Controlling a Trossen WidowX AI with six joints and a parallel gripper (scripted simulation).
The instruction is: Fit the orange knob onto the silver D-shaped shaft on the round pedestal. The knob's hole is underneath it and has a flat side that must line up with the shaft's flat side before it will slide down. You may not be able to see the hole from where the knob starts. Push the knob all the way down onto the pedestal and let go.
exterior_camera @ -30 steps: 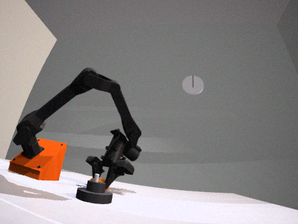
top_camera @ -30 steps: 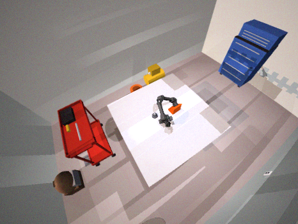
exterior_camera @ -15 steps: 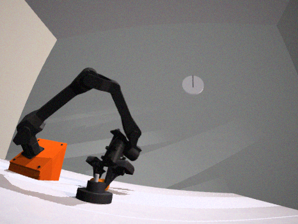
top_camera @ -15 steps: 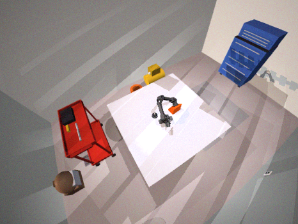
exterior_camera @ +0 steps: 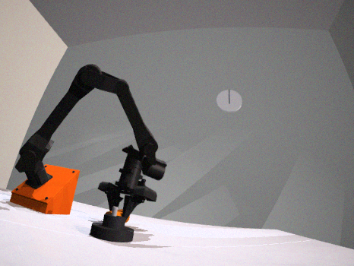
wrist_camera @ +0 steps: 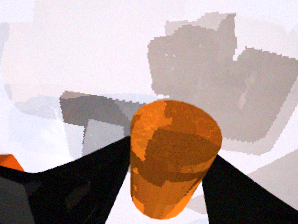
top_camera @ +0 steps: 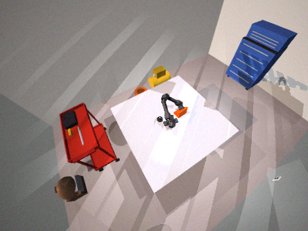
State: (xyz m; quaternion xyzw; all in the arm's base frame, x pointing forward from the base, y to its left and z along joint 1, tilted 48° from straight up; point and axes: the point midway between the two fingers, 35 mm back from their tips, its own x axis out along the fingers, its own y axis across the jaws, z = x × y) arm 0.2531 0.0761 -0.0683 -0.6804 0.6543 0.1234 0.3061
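The orange knob [exterior_camera: 124, 216] [wrist_camera: 175, 150] is a short cylinder with its top face toward the wrist camera; its underside and hole are hidden. My gripper [wrist_camera: 168, 149] [top_camera: 170, 123] is shut on the knob, with one black finger on either side. In the exterior view the knob shows low, at table height, partly hidden behind the pedestal. The black round pedestal [exterior_camera: 112, 232] [top_camera: 160, 119] stands in front of the gripper in the exterior view, apart from it in the top view. The silver shaft [exterior_camera: 115, 210] stands up bare from its top; its flat side cannot be made out.
The arm's orange base block [top_camera: 180, 112] [exterior_camera: 61, 190] sits on the white table [top_camera: 198, 138]. A red cart [top_camera: 79, 138], a blue cabinet [top_camera: 258, 53] and a yellow machine [top_camera: 159, 76] stand beyond the table. Broad shadows cross the table.
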